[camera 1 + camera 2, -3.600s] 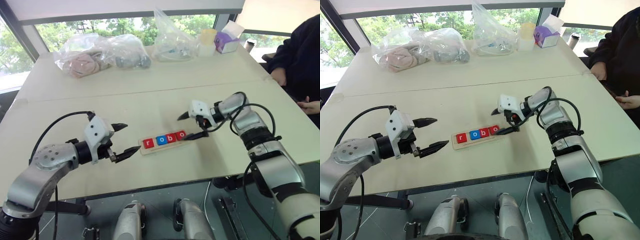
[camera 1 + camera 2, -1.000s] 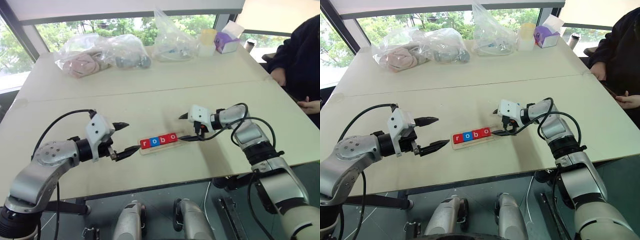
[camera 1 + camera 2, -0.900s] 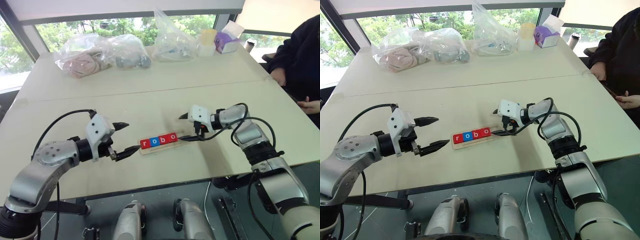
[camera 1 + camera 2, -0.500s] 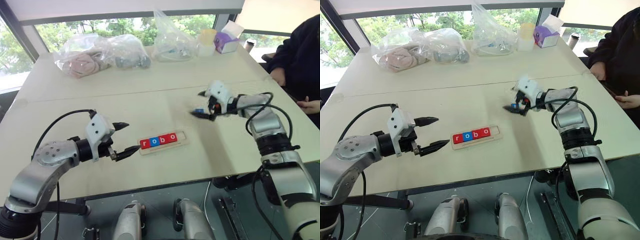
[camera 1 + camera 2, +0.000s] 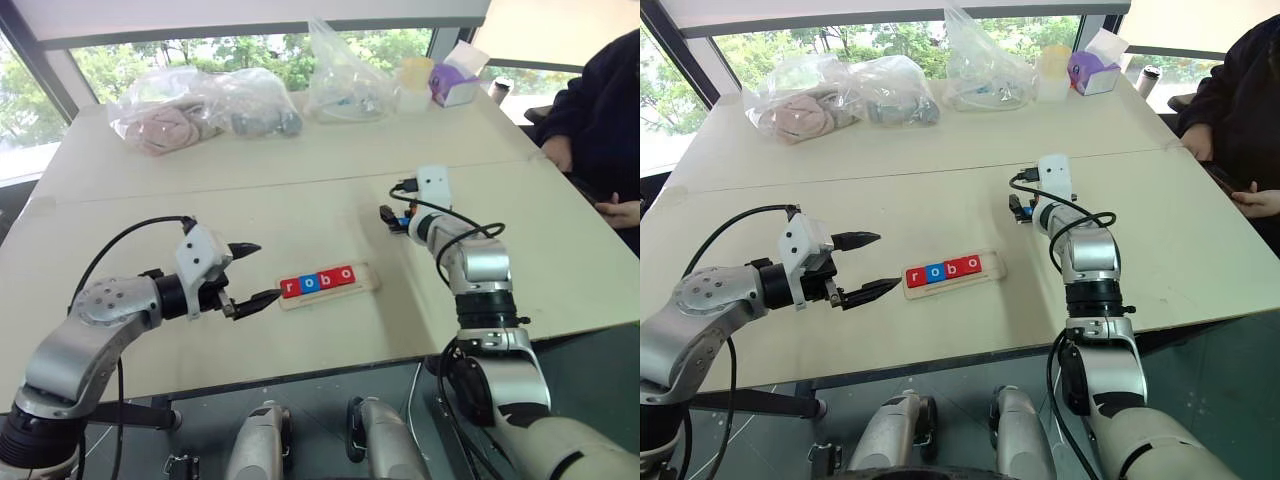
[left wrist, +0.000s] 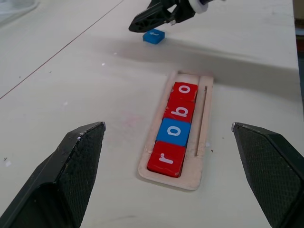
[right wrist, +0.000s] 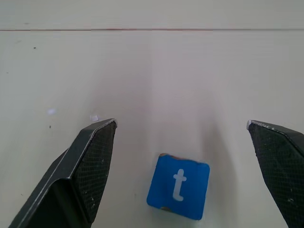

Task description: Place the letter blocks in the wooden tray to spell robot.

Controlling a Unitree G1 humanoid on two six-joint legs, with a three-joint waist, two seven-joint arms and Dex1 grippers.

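Observation:
The wooden tray point(image 5: 366, 283) lies mid-table holding letter blocks r point(image 6: 166, 159), o point(image 6: 174, 131), b point(image 6: 179, 110) and o point(image 6: 184, 90); its right end is bare wood. A blue t block point(image 7: 178, 186) lies flat on the table behind and to the right of the tray, also seen as the t block point(image 5: 402, 221). My right gripper point(image 7: 180, 123) hangs open just above it, one finger on each side, not touching. My left gripper point(image 5: 263, 271) stands open at the tray's left end, empty, pointing along the tray.
Clear plastic bags point(image 5: 200, 105) with soft items, another bag point(image 5: 345, 85), a cup point(image 5: 414, 85) and a purple tissue box point(image 5: 453, 82) line the table's far side. A person in a dark sleeve point(image 5: 600, 110) sits at the right edge.
My right gripper left the tray's right end, swung back and to the right, and rolled its wrist; it now hangs over the blue t block. The left gripper and tray stayed put.

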